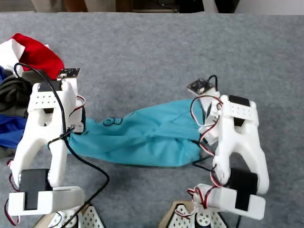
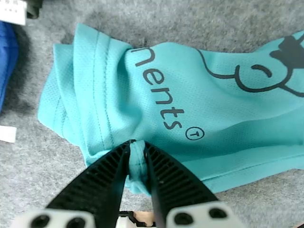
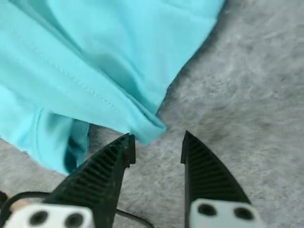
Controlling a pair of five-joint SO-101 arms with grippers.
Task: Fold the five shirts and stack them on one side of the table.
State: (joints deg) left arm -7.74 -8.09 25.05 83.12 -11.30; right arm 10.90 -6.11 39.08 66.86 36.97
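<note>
Left gripper (image 2: 137, 145) tight on hem of teal shirt (image 2: 118, 85), right gripper (image 3: 157, 137) agape just beside its opposite edge, both low.

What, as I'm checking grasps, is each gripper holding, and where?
The left gripper pinches the teal shirt at a fold of its hemmed edge; the right gripper is open, holding nothing.

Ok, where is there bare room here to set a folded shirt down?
The widest bare table lies beyond the teal shirt, from the shirt pile to the far right corner. A narrower strip on the shirt's near side is crossed by a black cable. Crowded: the pile's edge, and the shirt's ends at the left pincer and right pincer.
</note>
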